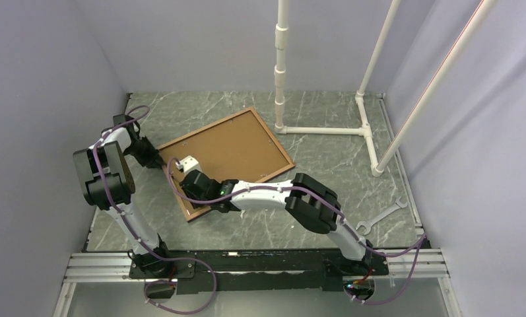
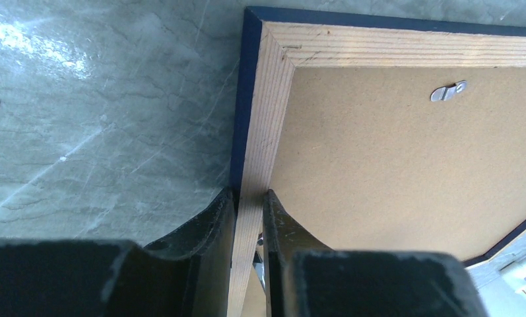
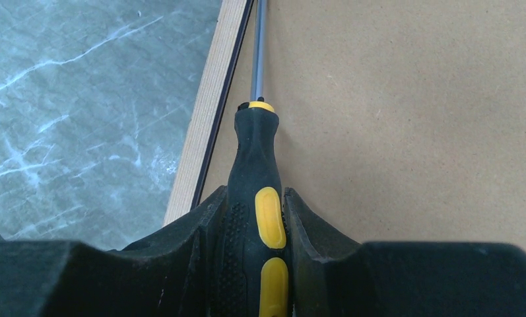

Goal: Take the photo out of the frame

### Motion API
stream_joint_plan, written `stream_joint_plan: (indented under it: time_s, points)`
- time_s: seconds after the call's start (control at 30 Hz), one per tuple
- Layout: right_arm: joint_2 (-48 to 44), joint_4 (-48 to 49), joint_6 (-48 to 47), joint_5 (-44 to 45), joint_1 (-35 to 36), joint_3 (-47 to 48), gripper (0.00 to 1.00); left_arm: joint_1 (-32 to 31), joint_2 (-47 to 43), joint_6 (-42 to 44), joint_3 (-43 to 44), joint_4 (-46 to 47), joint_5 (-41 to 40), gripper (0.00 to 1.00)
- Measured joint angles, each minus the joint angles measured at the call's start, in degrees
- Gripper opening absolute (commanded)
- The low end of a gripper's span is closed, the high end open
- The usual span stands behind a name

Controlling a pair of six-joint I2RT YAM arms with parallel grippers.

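Note:
The frame (image 1: 273, 135) lies face down on the marble table, with its pale wood rail (image 2: 260, 152) and navy outer edge (image 2: 242, 99) showing. The photo shows only as its brown hardboard back (image 1: 230, 152), still seated inside the frame; it also shows in the left wrist view (image 2: 379, 172) and the right wrist view (image 3: 412, 132). My left gripper (image 2: 249, 205) is shut on the frame's left rail, seen from above (image 1: 159, 160). My right gripper (image 3: 253, 205) is shut on a black and yellow screwdriver (image 3: 257, 172), whose shaft (image 3: 258, 46) lies along the rail's inner edge. It is over the frame's near left corner (image 1: 186, 179).
A metal turn-button clip (image 2: 448, 91) sits on the back near the far rail. A white pipe stand (image 1: 326, 130) stands behind and to the right of the frame. A wrench (image 1: 382, 216) lies at the front right. Grey walls close in on three sides.

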Motion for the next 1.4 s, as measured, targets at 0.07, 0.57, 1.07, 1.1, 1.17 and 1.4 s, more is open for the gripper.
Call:
stream_joint_plan:
  time_s: [0.07,0.57,1.07,1.1,1.17,1.4]
  points:
    - [0.76,0.17,-0.17,0.11,0.00,0.59,0.00,0.00,0.02,0.00,0.00,0.00,0.02,0.00]
    - [5.68,2.08,-1.44,5.03,0.44,5.53,0.00,0.00,0.11,0.48,0.04,0.02,0.37,0.00]
    - [9.79,1.38,-4.07,10.29,-1.44,12.74,0.00,0.00,0.11,0.83,0.04,1.73,-0.15,0.00]
    - [9.81,1.29,-4.07,10.62,-1.86,12.96,0.00,0.00,0.11,0.83,0.04,1.73,-0.15,0.00]
    - [9.81,1.22,-4.07,10.73,-2.58,13.11,0.00,0.00,0.11,0.83,0.04,1.73,-0.17,0.00]
    - [7.54,3.13,-4.98,8.74,-3.50,7.61,0.00,0.00,0.11,0.81,0.07,1.70,-0.15,0.00]
